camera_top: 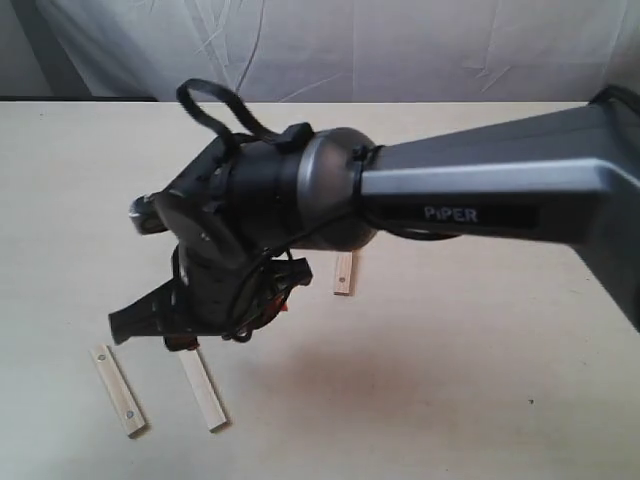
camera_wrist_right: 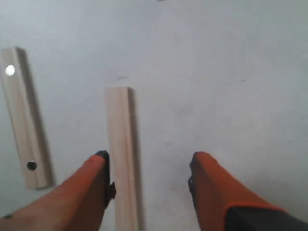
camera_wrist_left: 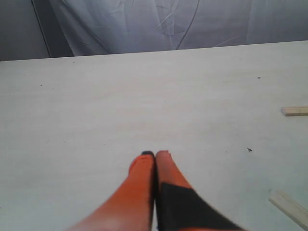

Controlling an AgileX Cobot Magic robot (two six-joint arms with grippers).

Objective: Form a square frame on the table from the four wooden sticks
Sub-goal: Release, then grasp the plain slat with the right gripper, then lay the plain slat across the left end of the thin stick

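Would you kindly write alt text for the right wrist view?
The right gripper, orange jaws open, straddles a plain wooden stick on the pale table, the stick close to one jaw. A dotted stick lies beside it, apart.

Exterior high over table (camera_top: 470, 360), left wrist looking across, right wrist close, sticks (camera_wrist_right: 120, 144) shared

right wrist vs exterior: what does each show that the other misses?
Right wrist only: the orange right fingers spread apart, with the plain stick lying between them, close beside one finger.
Exterior only: a third stick lying apart from the others near the arm, and the white cloth behind the table. The finger gap cannot be made out there.
Both: the plain stick and the dotted stick lying side by side on the table, not touching.
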